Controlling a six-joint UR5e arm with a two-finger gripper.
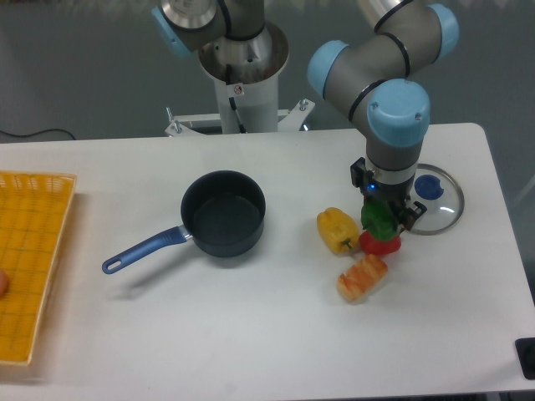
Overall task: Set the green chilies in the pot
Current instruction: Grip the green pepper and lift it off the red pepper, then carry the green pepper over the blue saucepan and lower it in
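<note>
The green chilies (377, 220), a small glossy green pepper-shaped toy, sit between my gripper's fingers, right of the table's middle. My gripper (386, 215) points straight down and is shut on it, just above a red pepper (381, 245). The gripper body hides the top of the green toy. The pot (224, 214), dark and round with a long blue handle (142, 251) pointing to the lower left, stands empty at the table's middle, well to the left of the gripper.
A yellow pepper (337, 230) lies between pot and gripper. An orange shrimp-like toy (362, 277) lies below the red pepper. A glass lid with a blue knob (432, 200) lies right of the gripper. A yellow basket (29, 267) stands at the left edge.
</note>
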